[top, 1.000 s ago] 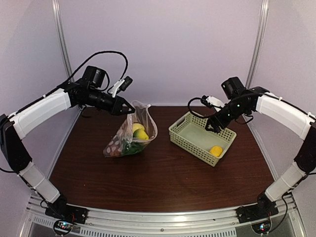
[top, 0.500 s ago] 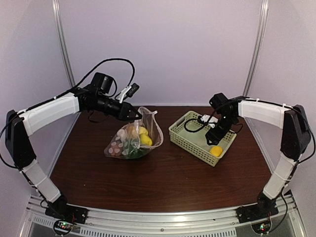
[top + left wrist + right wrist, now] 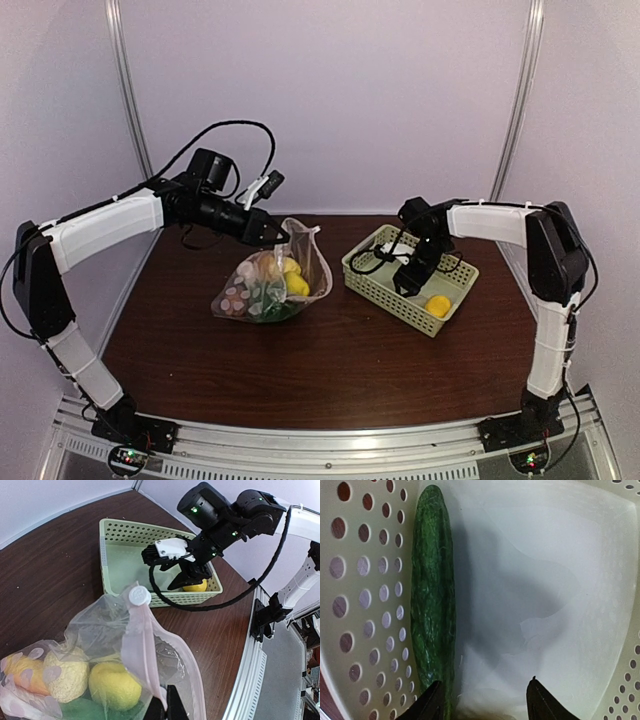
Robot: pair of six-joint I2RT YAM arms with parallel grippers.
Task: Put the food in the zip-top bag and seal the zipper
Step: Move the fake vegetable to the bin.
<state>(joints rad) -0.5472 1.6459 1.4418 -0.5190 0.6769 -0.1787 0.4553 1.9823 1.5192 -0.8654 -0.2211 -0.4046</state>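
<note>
The clear dotted zip-top bag (image 3: 268, 285) lies left of centre, and its mouth is lifted by my left gripper (image 3: 273, 237). In the left wrist view that gripper (image 3: 167, 707) is shut on the pale pink zipper (image 3: 137, 645) edge. Food sits inside the bag: a yellow lemon (image 3: 114, 685), a pale yellow piece (image 3: 65, 676), an orange piece (image 3: 20, 666) and something green. My right gripper (image 3: 407, 279) reaches down into the green basket (image 3: 372, 283). It is open (image 3: 485, 700), and its left finger is beside a dark green vegetable (image 3: 434, 605) lying along the perforated wall. Another lemon (image 3: 437, 305) rests in the basket.
The basket (image 3: 115, 555) stands right of centre on the brown table (image 3: 330, 370). The right arm's cable (image 3: 210, 605) loops over the basket's left rim. Pale walls close in the back and sides, and a metal rail (image 3: 330, 445) runs along the near edge.
The right arm has swung left and dropped down into the basket. The left gripper has shifted slightly right and lower with the bag's edge still in it.
</note>
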